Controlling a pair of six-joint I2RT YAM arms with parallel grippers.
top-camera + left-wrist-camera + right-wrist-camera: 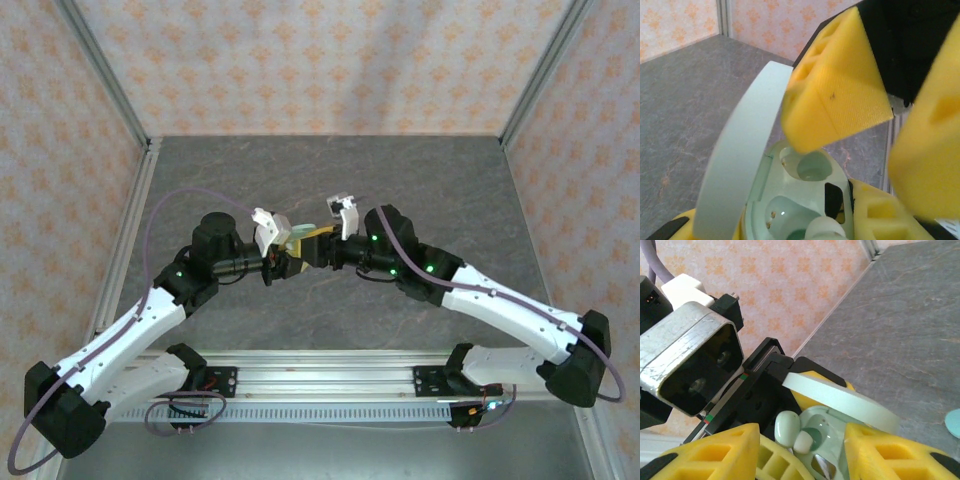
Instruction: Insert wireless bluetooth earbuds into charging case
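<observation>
Right end effector [804,432]: fingers parted, gripping nothing, straddling the earbud [787,427]. The earbud rests tilted at a socket of the open charging case [832,422], apparently not fully seated. Left end effector [283,262] clamps the case over the table [910,315]. The earbud is judged light, smooth and slippery: pinch gently across its rounded body.

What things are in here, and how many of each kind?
Grippers: 2, left gripper, right gripper
Case: 1
Earbud: 1
Pale blue piece, cut off at the picture's edge: 1
Total: 5
</observation>
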